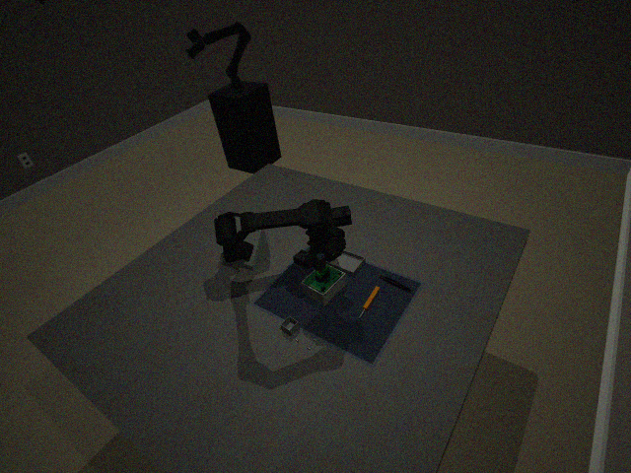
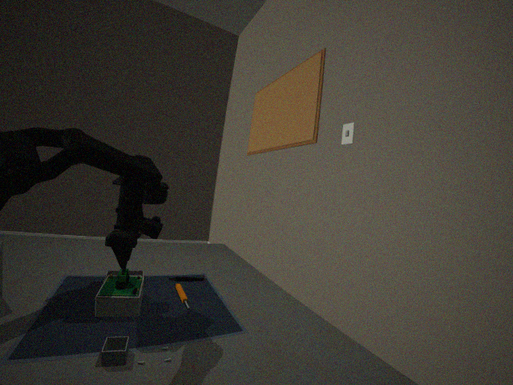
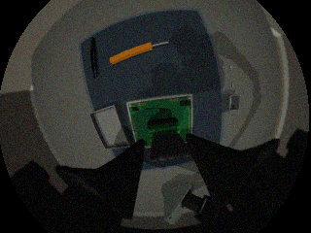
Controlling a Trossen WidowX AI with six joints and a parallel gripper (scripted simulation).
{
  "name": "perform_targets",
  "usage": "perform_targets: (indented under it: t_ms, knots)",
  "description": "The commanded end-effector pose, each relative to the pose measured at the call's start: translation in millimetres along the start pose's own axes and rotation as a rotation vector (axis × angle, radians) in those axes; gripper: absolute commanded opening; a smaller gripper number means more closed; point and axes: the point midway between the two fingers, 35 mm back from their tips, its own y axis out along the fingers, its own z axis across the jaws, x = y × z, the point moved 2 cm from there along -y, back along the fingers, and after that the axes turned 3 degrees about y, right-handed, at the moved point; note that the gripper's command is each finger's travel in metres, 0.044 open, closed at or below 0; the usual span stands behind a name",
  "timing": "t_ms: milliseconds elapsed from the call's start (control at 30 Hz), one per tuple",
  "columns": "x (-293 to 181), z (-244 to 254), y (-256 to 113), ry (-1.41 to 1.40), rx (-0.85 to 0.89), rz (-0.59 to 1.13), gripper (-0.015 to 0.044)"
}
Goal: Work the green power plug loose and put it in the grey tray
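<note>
Standing over circuit board (image 1: pixel 334 278) (image 2: pixel 108 286) (image 3: pixel 139 116), gripper closed on green plug; grey tray (image 1: pixel 350 262) (image 3: pixel 110 127) beside board, orange screwdriver (image 1: pixel 371 298) (image 2: pixel 180 292) (image 3: pixel 131 52) on mat (image 1: pixel 356 336) (image 2: pixel 186 325) (image 3: pixel 131 83).

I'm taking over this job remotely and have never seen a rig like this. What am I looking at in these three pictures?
The machine is one dark, jointed arm ending in a two-fingered gripper. The top picture looks down over the whole table; the exterior one looks across it from low down; the wrist one rides on the arm, looking past the fingers.

On a blue mat sit the boxed circuit board, an orange-handled tool and a thin black item. The grey tray is beside the board.

The fingers are closed on the green plug, over the board. Whether it is loose, I can't tell.
</note>
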Motion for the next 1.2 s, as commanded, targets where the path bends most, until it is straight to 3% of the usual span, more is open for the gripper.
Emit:
perform_targets:
  t_ms: [0,100,433,767,1167]
  knots:
    - [-0.2,-0.7,5.5,-0.006,-0.005,-0.003,0.0249]
    - [-0.2,-0.7,5.5,-0.006,-0.005,-0.003,0.0249]
    - [-0.2,-0.7,5.5,-0.006,-0.005,-0.003,0.0]
    - [-0.2,-0.7,5.5,-0.006,-0.005,-0.003,0.0]
    - [-1.0,8.9,-20.8,-0.006,-0.094,-0.008,0.0]
